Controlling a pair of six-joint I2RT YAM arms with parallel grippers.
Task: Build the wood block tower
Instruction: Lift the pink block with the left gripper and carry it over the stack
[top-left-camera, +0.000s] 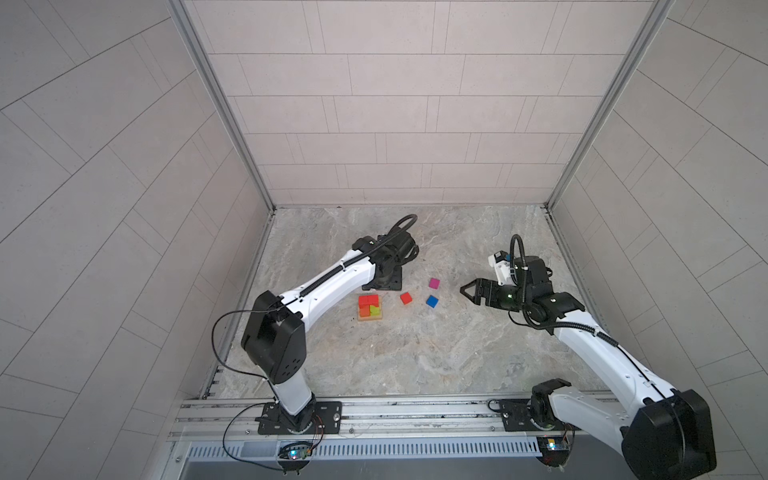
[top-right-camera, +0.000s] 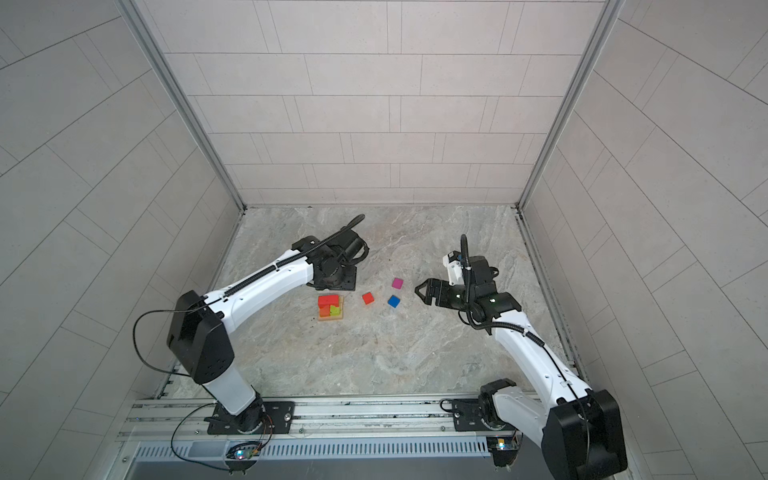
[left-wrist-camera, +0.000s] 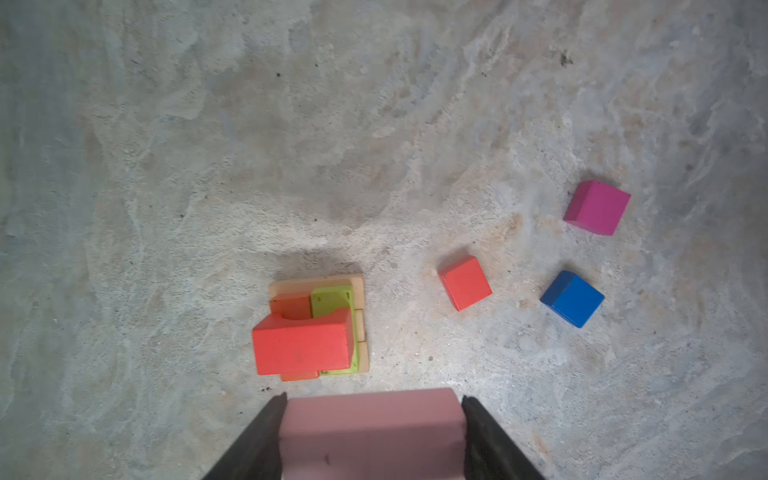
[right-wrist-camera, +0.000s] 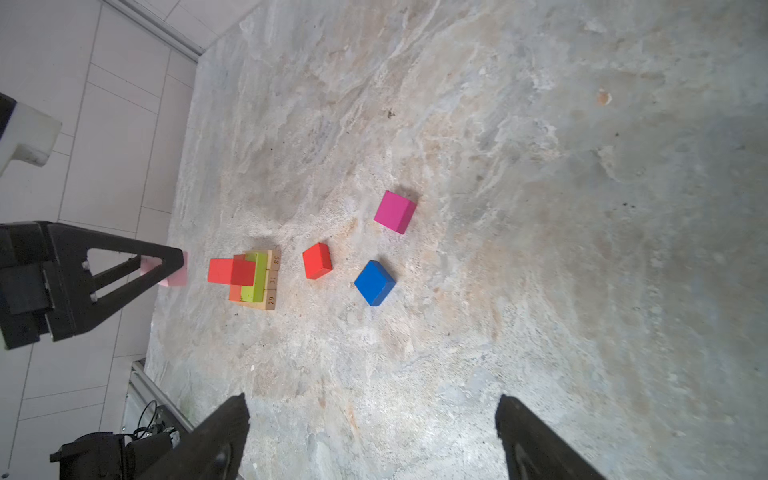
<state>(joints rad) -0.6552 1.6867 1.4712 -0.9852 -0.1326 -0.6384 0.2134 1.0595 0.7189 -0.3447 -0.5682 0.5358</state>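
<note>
A: What is the left end effector (left-wrist-camera: 374, 400) gripping?
B: The pink oblong (left-wrist-camera: 372, 440); the tower (left-wrist-camera: 316, 328) is sitting just ahead of it.
A: And the right end effector (right-wrist-camera: 372, 401)?
B: Gaping wide, holding nothing; the red cube (right-wrist-camera: 317, 261), blue cube (right-wrist-camera: 375, 282) and magenta cube (right-wrist-camera: 395, 212) are lying ahead.

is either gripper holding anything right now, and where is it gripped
The left gripper holds the pink block, with its fingers pressed against two opposite side faces. The right gripper is open and empty.

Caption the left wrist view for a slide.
Left gripper holding pink block near the unfinished tower; red cube, blue cube, magenta cube lie loose.
</note>
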